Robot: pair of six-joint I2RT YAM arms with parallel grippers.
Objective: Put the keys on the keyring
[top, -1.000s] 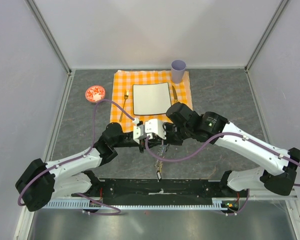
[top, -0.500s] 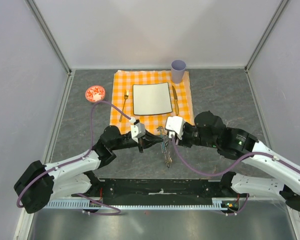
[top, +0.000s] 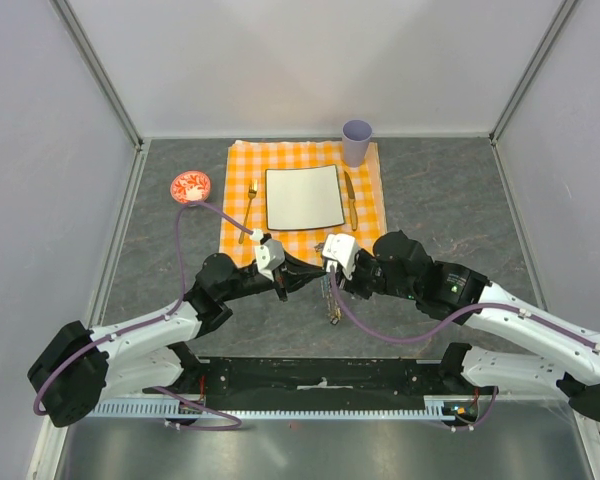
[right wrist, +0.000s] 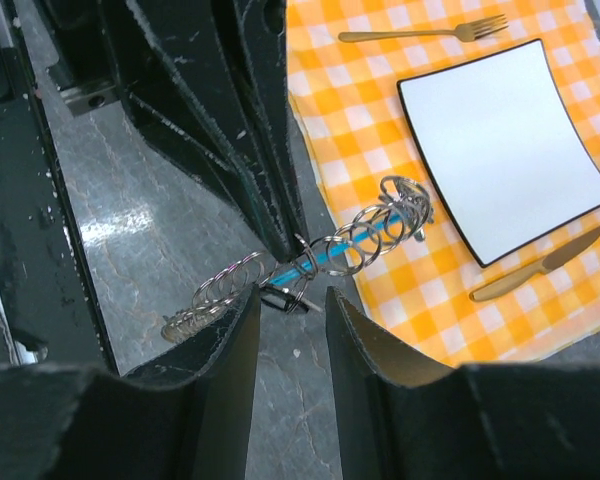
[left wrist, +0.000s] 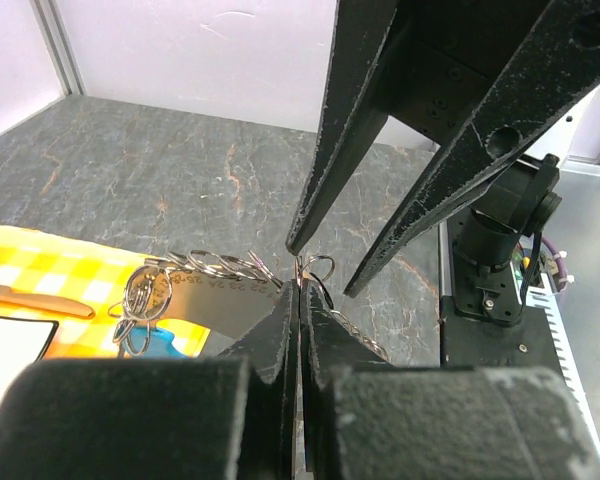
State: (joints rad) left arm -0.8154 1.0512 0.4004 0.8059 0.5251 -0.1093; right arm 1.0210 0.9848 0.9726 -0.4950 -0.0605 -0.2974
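My left hand (left wrist: 298, 292) is closed tight, its two pads pressed flat together with no gap. The tips sit right at the keyring (right wrist: 355, 240). A small dark loop shows just beside them, but I cannot tell whether any wire is actually pinched between them.

My right hand (right wrist: 292, 295) faces it from the other side with its fingers parted to a moderate gap and nothing between them. Its tips hang just over the near end of the metal string, close to my left tips without touching them.

The keyring is a run of silvery wire loops hanging slantwise in the air above the near edge of the orange checked cloth (top: 365, 215). Its far end hangs over the cloth and its near end over the grey tabletop (top: 440, 200). The turquoise tag (right wrist: 302, 265) hangs under the middle of the loops.

From above, a thin trail of silvery and brass-coloured metal runs from there toward my bases. These are the keys (top: 332, 310), as far as I can tell at that size.

Farther back on the cloth, the white square plate (top: 303, 197) has the gold fork (top: 249, 210) on its left and the gold knife (top: 350, 200) on its right. A lilac cup (top: 357, 142) stands at the cloth's far right corner. A red-and-white bowl (top: 190, 186) sits off the cloth to the left
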